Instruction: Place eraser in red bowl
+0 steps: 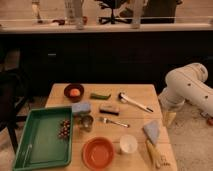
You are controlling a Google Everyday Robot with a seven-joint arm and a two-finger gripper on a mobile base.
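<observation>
The eraser (109,109), a small dark block with a lighter face, lies near the middle of the wooden table (140,94), just right of a light blue block (81,107). The red bowl (98,152), wide and shallow, sits empty at the table's front edge, below the eraser. The white arm (187,89) hangs off the table's right side. My gripper (169,118) points down beside the right table edge, well right of the eraser and apart from it.
A green tray (30,150) holding dark grapes fills the front left. A maroon bowl with an orange ball (74,92), a flat green piece (100,95), a white-handled utensil (134,102), a fork (114,121), a metal cup (87,122), a white cup (128,144), a blue-grey cloth (152,131) and a yellow item (153,153) also lie on the table.
</observation>
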